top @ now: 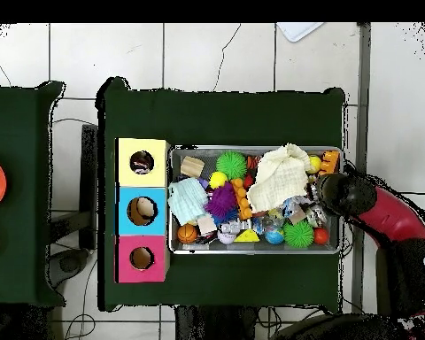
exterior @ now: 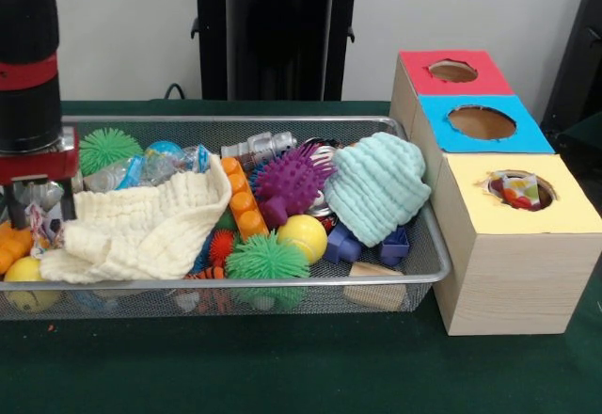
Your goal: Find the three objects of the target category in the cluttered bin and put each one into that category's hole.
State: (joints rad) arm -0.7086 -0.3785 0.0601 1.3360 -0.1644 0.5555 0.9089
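The arm enters the front view at the upper left, black with a red band, and descends into the left end of the bin. The hand sits low among the toys there; its two fingers are in view, spread wide open. In the overhead view the hand lies at the bin's 3 o'clock end, the bin resting on the green table.

Just beside the hand, toward 3 o'clock in the front view, a cream knit cloth is draped over the toys. Beyond it lie an orange block strip, a purple spiky ball, a yellow ball and a green spiky ball. A mint knit cloth rests against the bin's right end.

Touching or just beside that end stands the yellow-topped box, with the blue-topped box and red-topped box in a row behind it. The hole in the yellow top shows a dotted white cloth piece inside. Another dotted piece can be made out in the bin, between the fingers.
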